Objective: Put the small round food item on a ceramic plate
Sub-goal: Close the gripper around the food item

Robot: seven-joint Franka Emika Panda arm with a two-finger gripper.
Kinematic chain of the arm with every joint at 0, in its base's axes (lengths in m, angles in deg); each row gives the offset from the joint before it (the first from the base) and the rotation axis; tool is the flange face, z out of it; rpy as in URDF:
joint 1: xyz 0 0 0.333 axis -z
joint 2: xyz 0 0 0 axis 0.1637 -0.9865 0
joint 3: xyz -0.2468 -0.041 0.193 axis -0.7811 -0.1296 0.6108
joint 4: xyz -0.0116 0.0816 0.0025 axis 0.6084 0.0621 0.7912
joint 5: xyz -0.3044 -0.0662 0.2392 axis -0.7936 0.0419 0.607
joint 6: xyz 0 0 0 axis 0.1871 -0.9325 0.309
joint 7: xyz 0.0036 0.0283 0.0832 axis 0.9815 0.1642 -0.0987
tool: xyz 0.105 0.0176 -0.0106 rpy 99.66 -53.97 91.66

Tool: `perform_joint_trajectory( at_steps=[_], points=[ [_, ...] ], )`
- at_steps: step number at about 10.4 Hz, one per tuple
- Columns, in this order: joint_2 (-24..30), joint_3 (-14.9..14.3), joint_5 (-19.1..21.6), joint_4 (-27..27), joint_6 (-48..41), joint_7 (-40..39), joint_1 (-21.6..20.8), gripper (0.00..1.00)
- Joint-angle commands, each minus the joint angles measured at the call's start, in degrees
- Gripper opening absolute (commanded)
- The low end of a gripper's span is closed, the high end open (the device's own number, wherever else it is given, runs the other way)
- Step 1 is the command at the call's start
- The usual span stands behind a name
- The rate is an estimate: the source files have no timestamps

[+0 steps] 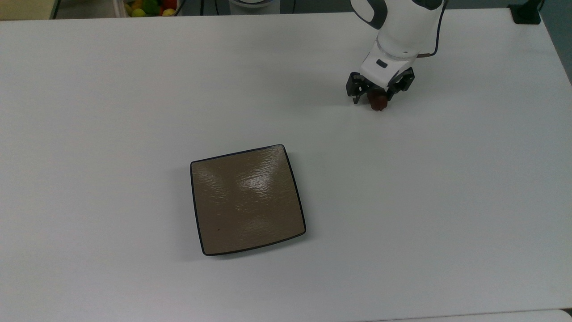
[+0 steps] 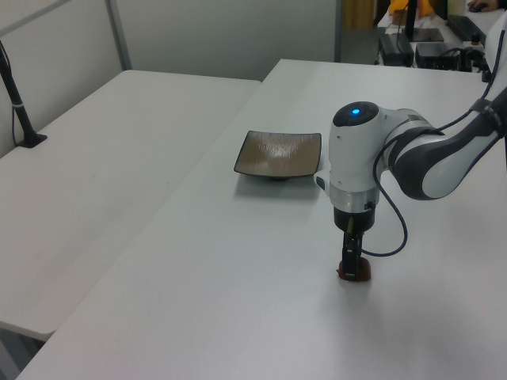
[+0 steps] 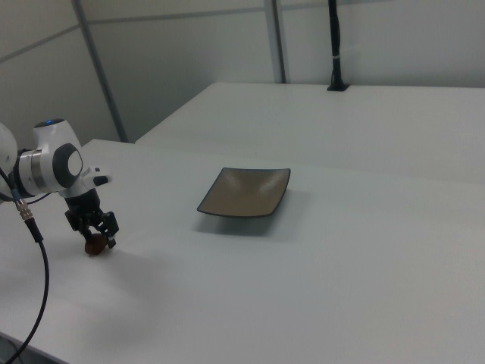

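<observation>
The square glossy ceramic plate was tan-brown with a rippled texture, pale highlights across its middle and a thin black rim; it showed the same colouring in the left view and the right view. The small rounded glossy food lump was dark reddish-brown. The flat matte desk was plain white, without pattern. The two-finger black tool hung from a white arm with dark grey joint sections, and a small blue light glowed on its housing. At eleven o'clock of the top view, round fruits were yellow, green and red.
</observation>
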Motion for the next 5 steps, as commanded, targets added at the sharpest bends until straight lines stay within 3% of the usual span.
perform_joint_trajectory(
  at_steps=[1, 5],
  points=[
    [0.6, -0.57, -1.07, -1.12, 1.66, 0.97, -0.81, 0.5],
    [0.95, -0.49, -1.07, -1.04, 0.69, 0.97, -0.81, 0.21]
  ],
)
